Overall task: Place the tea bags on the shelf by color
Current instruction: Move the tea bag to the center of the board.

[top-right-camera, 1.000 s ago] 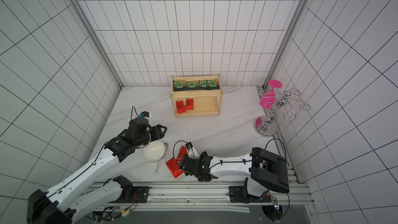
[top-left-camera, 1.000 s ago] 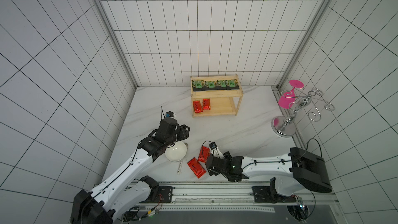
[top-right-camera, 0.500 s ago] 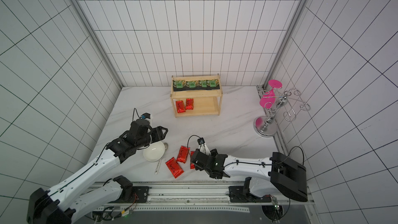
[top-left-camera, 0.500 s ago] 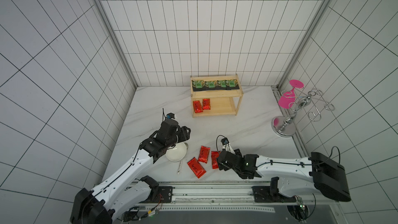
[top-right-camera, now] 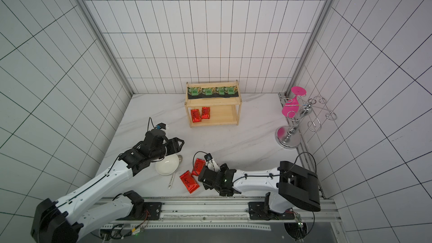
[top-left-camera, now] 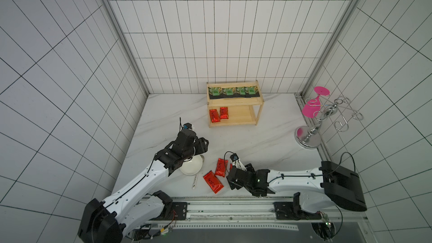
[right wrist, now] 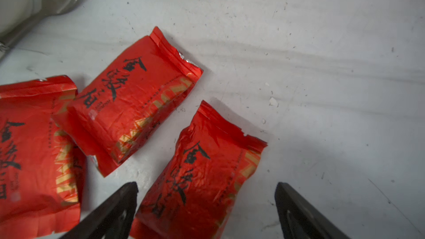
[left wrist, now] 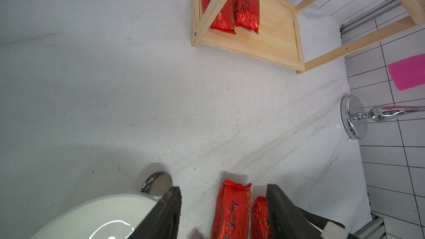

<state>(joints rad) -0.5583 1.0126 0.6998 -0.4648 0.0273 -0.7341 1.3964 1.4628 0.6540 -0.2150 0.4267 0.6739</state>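
The shelf [top-left-camera: 235, 104] is being kept at the back of the bench [top-left-camera: 257, 146]. Its top board is being filled by four black sachets [top-left-camera: 228, 91], laid in one row along its length with green centres facing up. On the lower board two red pouches [top-left-camera: 214, 116] are being kept side by side at the end on the robot's left. Their long axes are running front to back, and their edges are touching or overlapping.

Three more red pouches are being left on the bench near the front rail. The upright pouch [top-left-camera: 221, 170] is lying with its long axis roughly toward the shelf, slightly tilted. The diagonal pouch [top-left-camera: 213, 181], nearest the rail, is being overlapped at one corner by the upright pouch, as the right wrist view shows. The third pouch [right wrist: 197, 175] is being straddled by the right end effector [right wrist: 207, 187], whose jaws are being held wide apart, one on each side. The pouch's long axis is running out between the jaws, with its crimped end pointing away from the wrist. It is not being squeezed; whether a finger is grazing the foil cannot be told. In both top views this pouch is being mostly hidden by the arm.

The left end effector [top-left-camera: 203, 146] is being held above the bench just past the far rim of the white bowl [top-left-camera: 190, 168], with its jaws parted and nothing gripped. A spoon [top-left-camera: 195, 181] is lying against the bowl.
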